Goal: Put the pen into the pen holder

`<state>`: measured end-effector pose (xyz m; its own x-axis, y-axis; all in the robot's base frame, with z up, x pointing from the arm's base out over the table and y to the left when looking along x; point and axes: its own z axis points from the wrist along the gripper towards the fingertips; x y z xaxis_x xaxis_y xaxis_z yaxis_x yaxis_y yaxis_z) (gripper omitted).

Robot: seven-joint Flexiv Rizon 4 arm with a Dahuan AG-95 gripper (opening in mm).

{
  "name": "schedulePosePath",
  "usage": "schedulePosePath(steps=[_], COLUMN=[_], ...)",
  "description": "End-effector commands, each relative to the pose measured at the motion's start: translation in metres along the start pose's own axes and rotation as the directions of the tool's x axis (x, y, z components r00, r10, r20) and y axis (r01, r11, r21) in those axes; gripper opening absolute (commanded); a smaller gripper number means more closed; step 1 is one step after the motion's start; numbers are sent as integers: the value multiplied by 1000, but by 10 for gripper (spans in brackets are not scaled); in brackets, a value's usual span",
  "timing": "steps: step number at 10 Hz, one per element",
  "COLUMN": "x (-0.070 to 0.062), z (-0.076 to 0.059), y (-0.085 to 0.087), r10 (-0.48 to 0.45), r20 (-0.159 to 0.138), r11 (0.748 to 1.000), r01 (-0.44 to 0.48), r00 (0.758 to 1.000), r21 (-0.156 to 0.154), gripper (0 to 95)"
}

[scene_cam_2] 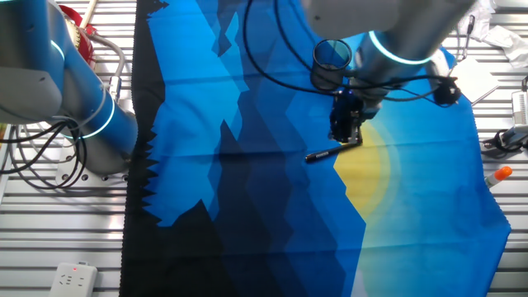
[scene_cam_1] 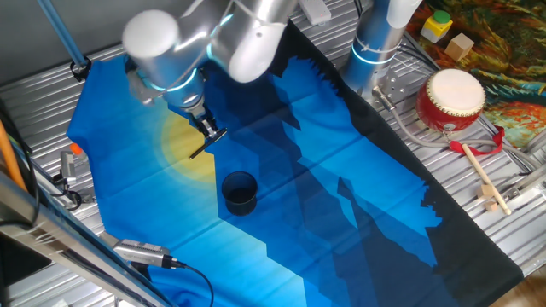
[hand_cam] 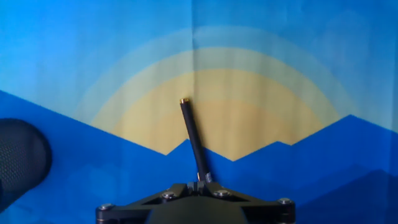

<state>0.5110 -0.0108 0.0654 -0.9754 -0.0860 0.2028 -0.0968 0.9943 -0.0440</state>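
The thin black pen (scene_cam_1: pixel 201 150) is clamped partway along between my gripper's (scene_cam_1: pixel 210 131) shut fingers and sticks out over the yellow sun patch of the blue cloth. It also shows in the other fixed view (scene_cam_2: pixel 323 153) and in the hand view (hand_cam: pixel 193 138), pointing away from the gripper (hand_cam: pixel 200 183). I cannot tell whether either end touches the cloth. The pen holder (scene_cam_1: pixel 240 192), a small dark cup, stands upright on the cloth a short way from the gripper. It shows in the other fixed view (scene_cam_2: pixel 332 55) and at the hand view's left edge (hand_cam: pixel 18 158).
A red-and-white drum (scene_cam_1: pixel 451 100) and a wooden drumstick (scene_cam_1: pixel 484 179) lie at the right on the metal table. A second arm's base (scene_cam_1: pixel 375 47) stands at the back. Coloured blocks (scene_cam_1: pixel 438 26) sit behind it. Cables and a clamp (scene_cam_1: pixel 70 170) lie at the left.
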Motion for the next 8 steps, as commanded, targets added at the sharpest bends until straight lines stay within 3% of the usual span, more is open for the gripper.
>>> schedulePosePath(steps=[1, 4, 5, 8], x=[1, 0, 1, 5], z=[0, 18, 32, 50], y=[0, -9, -14, -18], r10=[-134, -210, -219, -111], r20=[26, 43, 39, 48], r11=[990, 977, 975, 993], r01=[133, 208, 218, 110], r00=[991, 977, 975, 993], r21=[35, 45, 45, 40], gripper=[0, 0, 0, 0])
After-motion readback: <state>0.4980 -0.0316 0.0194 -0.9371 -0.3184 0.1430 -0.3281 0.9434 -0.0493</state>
